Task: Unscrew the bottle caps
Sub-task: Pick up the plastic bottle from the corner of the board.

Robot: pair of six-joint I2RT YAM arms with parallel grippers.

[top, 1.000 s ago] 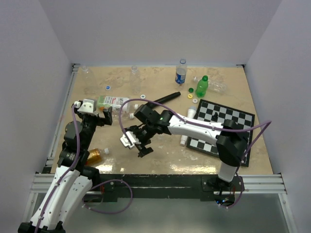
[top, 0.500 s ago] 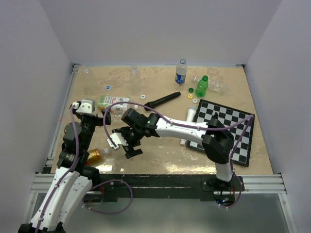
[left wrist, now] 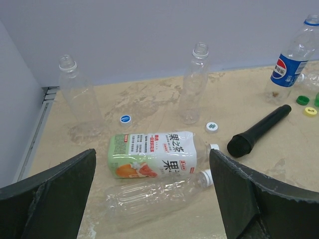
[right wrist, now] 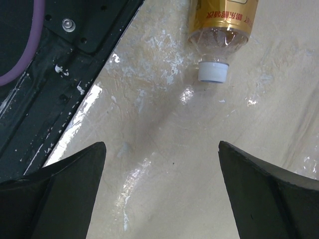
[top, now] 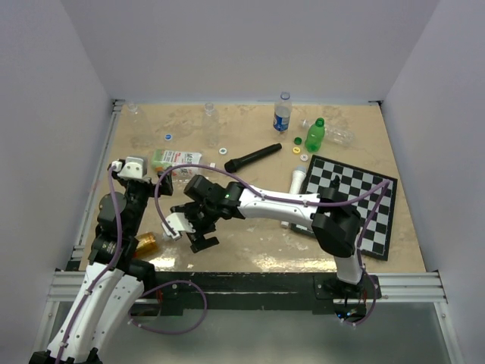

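Tabletop point(right wrist: 164, 149) bears gold-labelled bottle point(right wrist: 224, 22) (white cap point(right wrist: 214, 71) on).

Beige marbled counter point(top: 258, 244), glossy, with glare patches near the front. Boxed in by plain pale grey back wall point(top: 250, 45), left wall point(top: 45, 114) and right wall point(top: 447, 114). Aluminium rail point(top: 409, 287) along the near edge, grey surface point(top: 288, 334) below. Soft, even light.

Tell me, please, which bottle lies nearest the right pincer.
The gold-labelled bottle with the white cap, lying on its side; it alone shows in the right wrist view, the others farther back.
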